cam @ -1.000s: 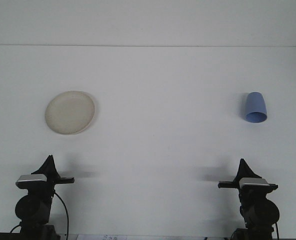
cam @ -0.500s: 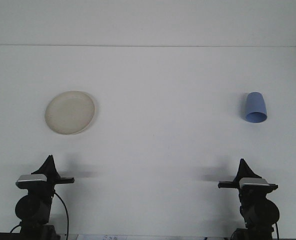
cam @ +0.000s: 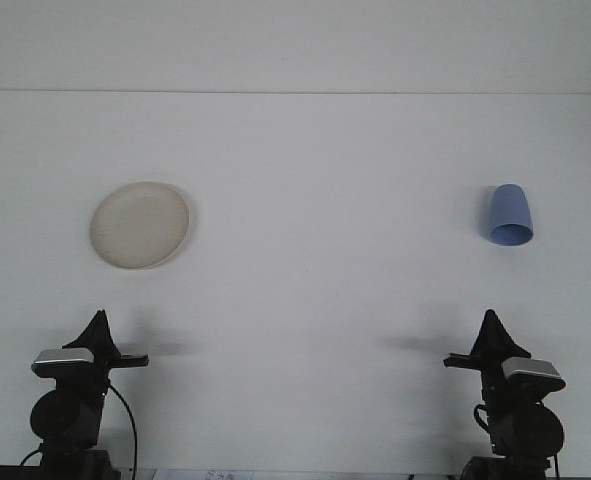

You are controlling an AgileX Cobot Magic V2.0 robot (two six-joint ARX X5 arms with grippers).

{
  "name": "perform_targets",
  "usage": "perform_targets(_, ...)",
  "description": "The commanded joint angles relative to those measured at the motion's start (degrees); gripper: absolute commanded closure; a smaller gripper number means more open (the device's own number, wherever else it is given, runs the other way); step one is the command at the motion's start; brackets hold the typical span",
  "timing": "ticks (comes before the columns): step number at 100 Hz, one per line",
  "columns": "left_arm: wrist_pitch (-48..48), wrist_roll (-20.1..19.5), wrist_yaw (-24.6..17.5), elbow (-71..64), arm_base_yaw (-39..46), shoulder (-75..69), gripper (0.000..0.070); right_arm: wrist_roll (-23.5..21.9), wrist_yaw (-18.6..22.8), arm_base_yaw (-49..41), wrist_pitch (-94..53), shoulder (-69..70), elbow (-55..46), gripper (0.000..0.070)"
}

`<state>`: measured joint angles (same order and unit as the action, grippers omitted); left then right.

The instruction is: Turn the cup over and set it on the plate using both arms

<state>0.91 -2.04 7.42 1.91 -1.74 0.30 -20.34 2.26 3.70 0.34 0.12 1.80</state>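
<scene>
Blue cup point(cam: 511, 214) lies on its side on the surface point(cam: 325, 200), well ahead of right end effector point(cam: 491, 325). Plate point(cam: 140, 224) lies ahead of left end effector point(cam: 98, 325). Both tips look pinched closed, empty. Risk: tapered cup slips or tips w/ an off-centre grab, or drops during the 2-arm handover.

One blue cup point(cam: 511, 214), one cream plate point(cam: 139, 224), and two tools, left point(cam: 97, 325) and right point(cam: 491, 328).

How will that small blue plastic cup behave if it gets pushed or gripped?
The small blue plastic cup looks tipped on its side, wider rim toward the grippers, so a sideways push probably rolls it rather than sliding it. It looks light and rigid. Its tapered, smooth wall might slip from a squeeze.
</scene>
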Motion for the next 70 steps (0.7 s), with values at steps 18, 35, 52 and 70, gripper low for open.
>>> perform_targets(18,0.8,-0.1,0.2,-1.1,0.1,-0.1,0.0684,2.3,-7.6,0.0,-2.2,9.2,12.5,0.0423)
perform_targets(35,0.8,-0.1,0.2,-1.1,0.1,-0.1,0.0684,7.5,-8.2,0.0,-3.4,23.6,21.6,0.0175)
perform_targets(52,0.8,-0.1,0.2,-1.1,0.1,-0.1,0.0684,14.2,-12.9,0.5,-2.6,38.6,28.5,0.0176)
perform_targets(70,0.8,-0.1,0.2,-1.1,0.1,-0.1,0.0684,18.7,-12.7,4.8,1.6,52.0,30.6,0.0184)
